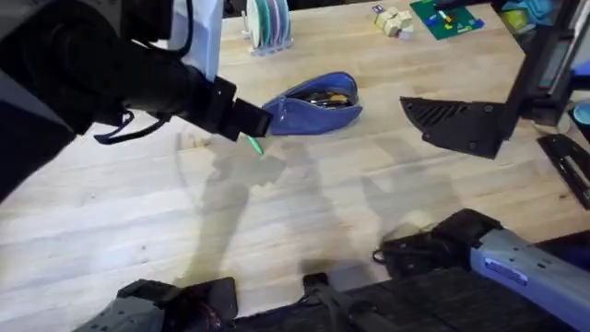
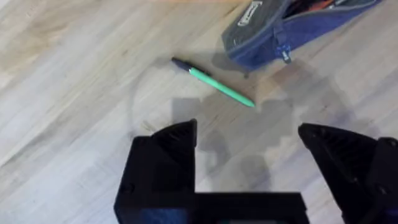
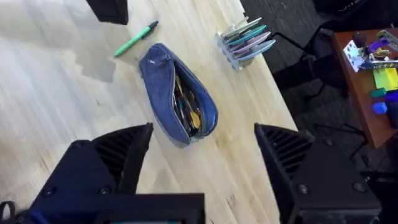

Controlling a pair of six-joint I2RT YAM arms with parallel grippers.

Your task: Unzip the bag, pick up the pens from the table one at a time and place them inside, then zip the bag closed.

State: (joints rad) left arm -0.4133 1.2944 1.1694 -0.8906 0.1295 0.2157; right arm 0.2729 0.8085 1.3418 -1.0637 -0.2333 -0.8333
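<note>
The blue-grey bag [image 1: 313, 103] lies unzipped on the table [image 1: 138, 221], with dark and orange slim items showing inside. A bright green pen [image 2: 219, 85] lies flat on the wood just left of the bag [image 2: 280, 31]. In the overhead view, its tip [image 1: 253, 145] pokes out from under my left arm. My left gripper [image 2: 249, 146] hovers above the pen, open and holding nothing. My right gripper [image 3: 202, 134] is wide open and holds nothing, off to the right of the bag [image 3: 177, 93]. It looks across the bag to the green pen [image 3: 135, 38].
A rack of coloured discs [image 1: 267, 23] stands behind the bag near the far edge. Wooden blocks [image 1: 395, 20] and a green board [image 1: 447, 18] sit at the back right. Dark equipment [image 1: 567, 161] lines the right edge. Bare wood spreads across the front left.
</note>
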